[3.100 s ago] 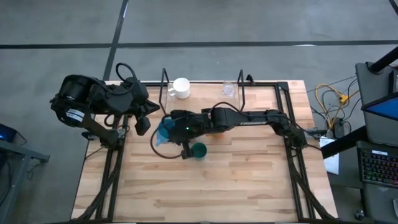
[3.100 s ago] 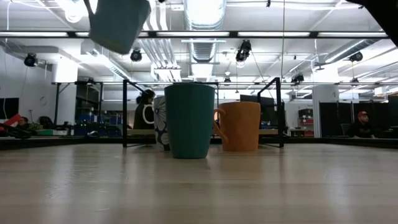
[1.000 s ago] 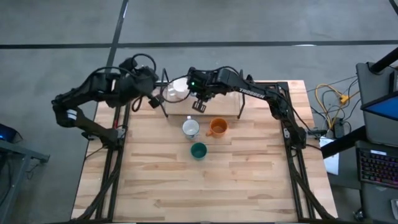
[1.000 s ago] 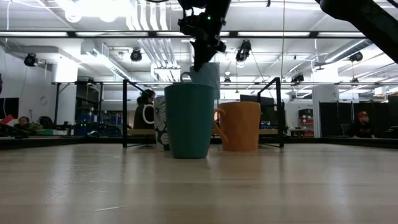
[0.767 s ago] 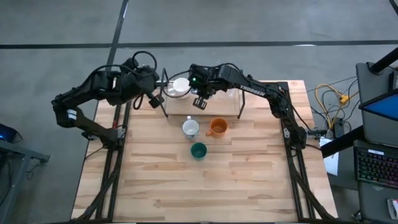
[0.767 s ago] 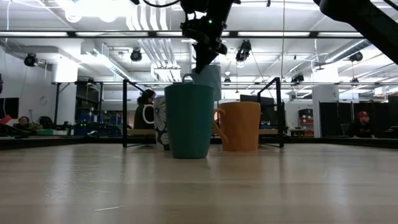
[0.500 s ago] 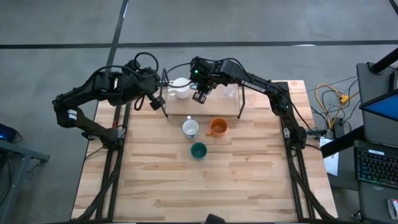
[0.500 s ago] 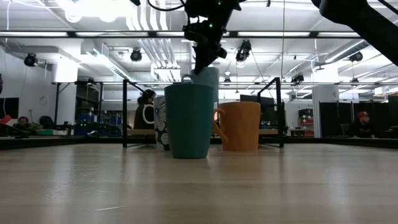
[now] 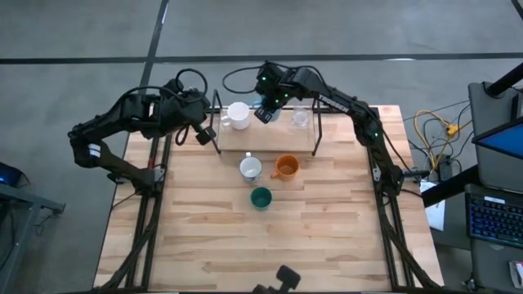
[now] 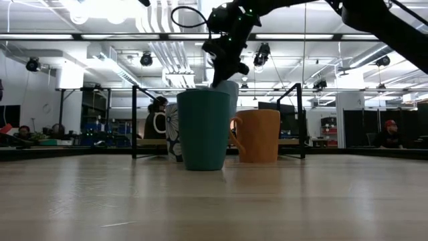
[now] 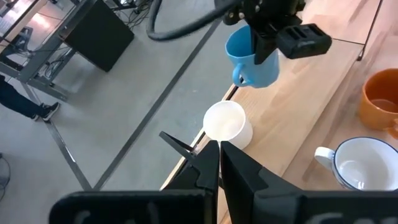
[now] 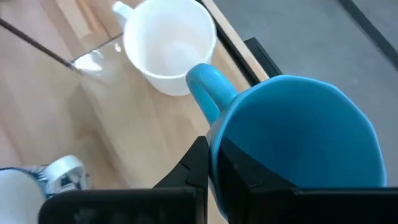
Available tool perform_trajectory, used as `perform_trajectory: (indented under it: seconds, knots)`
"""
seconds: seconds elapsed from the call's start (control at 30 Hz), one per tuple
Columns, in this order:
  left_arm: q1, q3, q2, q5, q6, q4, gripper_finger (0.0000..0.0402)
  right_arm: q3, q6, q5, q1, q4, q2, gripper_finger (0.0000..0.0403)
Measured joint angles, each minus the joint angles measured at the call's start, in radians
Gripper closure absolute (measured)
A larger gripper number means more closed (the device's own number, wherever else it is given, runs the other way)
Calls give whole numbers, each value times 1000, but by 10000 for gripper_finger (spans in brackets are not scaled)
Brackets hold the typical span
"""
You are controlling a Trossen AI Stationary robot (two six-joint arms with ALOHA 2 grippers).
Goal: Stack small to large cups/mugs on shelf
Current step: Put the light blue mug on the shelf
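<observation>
Since half a second ago my right hand [image 9: 263, 113] has carried the blue mug [image 9: 269, 109] further back along the shelf [image 9: 270, 140], now over its rear edge.

From above, I see it between the white cup [image 9: 239, 115] and the glass [image 9: 301, 118], both on the shelf. My left hand [image 9: 206, 135], clenched on nothing, waits just off the shelf's left end. Down on the desk [image 9: 327, 229] stand the patterned mug [image 9: 251, 168], orange mug [image 9: 286, 167] and teal cup [image 9: 261, 197], with open room in front.

At desk level, the teal cup [image 10: 203, 130] hides the middle of the shelf; the blue mug [image 10: 226, 90] hangs above it.

Left wrist: the blue mug [image 11: 252, 57] hangs clear above the white cup [image 11: 227, 124].

Right wrist: fingers pinch the blue mug's [image 12: 298, 130] rim, the white cup [image 12: 169, 43] beyond.
</observation>
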Motion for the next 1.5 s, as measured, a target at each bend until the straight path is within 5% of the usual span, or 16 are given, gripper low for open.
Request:
perform_trajectory:
  seconds: [1.5]
  knots:
    - [0, -19, 0, 12, 1, -32, 400, -29, -3, -21, -21, 44, 57, 390]
